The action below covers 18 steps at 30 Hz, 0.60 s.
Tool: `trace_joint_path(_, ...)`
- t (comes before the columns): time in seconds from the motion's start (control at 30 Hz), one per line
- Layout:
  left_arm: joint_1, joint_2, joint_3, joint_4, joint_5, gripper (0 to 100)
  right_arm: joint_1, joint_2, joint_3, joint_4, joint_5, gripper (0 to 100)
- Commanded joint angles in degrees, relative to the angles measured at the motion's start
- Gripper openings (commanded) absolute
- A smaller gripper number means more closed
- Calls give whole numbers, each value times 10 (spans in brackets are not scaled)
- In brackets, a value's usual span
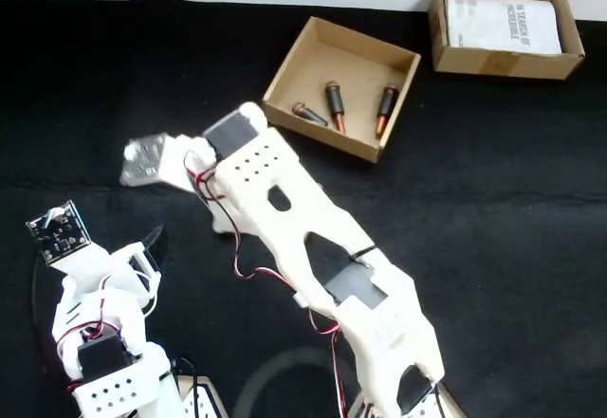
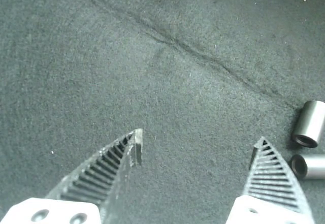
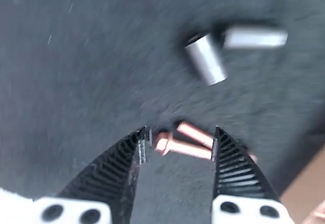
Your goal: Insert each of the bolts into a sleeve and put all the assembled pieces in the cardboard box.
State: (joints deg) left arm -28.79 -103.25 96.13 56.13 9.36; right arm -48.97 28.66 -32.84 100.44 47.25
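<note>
The coming move turned on how the nearer bolt (image 3: 185, 148) lay against the right jaws. These stood moderately open with nothing clamped. The bolt lay on the worktop (image 1: 512, 247) in the gap at their tips. Its long axis ran across from one jaw toward the other, with the head close to one tip and the far end hidden behind the other. Contact could not be confirmed. On this evidence, closing would bear on the bolt's ends rather than its shank, so a wrist turn probably had to come before the grasp. A second bolt (image 3: 195, 134) lay just beside the first, slightly farther out, and risked being caught with it. Two sleeves (image 3: 205, 59) lay beyond the tips, well apart from the bolts. The left jaws stood wide open and empty over bare worktop, with the sleeves (image 2: 309, 124) just outside one tip rather than between them. The right arm (image 1: 313, 238) was therefore the nearer to the bolts and the left arm (image 1: 100, 342) to the sleeves. In the high view the right arm reached toward 10 o'clock, and the box (image 1: 285, 81) lay at 2 o'clock from its wrist. The box held three assembled pieces (image 1: 335, 105). The left arm sat at the worktop's 7 o'clock corner.
</note>
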Motion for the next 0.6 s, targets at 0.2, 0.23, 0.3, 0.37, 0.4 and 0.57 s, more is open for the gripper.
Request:
trace_joint_path(0.2,-5,-4,10,-5,-3,336,-4,-10,81,-65,48,174)
trace_joint_path(0.23,-5,-5,10,-5,-3,336,-5,-5,80,-76,49,174)
trace_joint_path(0.3,-5,-5,10,-5,-3,336,-5,8,80,-102,49,174)
trace_joint_path(0.37,-5,-6,10,-5,-3,336,-5,22,80,-132,49,174)
trace_joint_path(0.4,-5,-6,10,-5,-3,336,-5,28,80,-145,50,174)
trace_joint_path(0.57,-5,-7,10,3,-4,336,-5,58,64,-175,51,174)
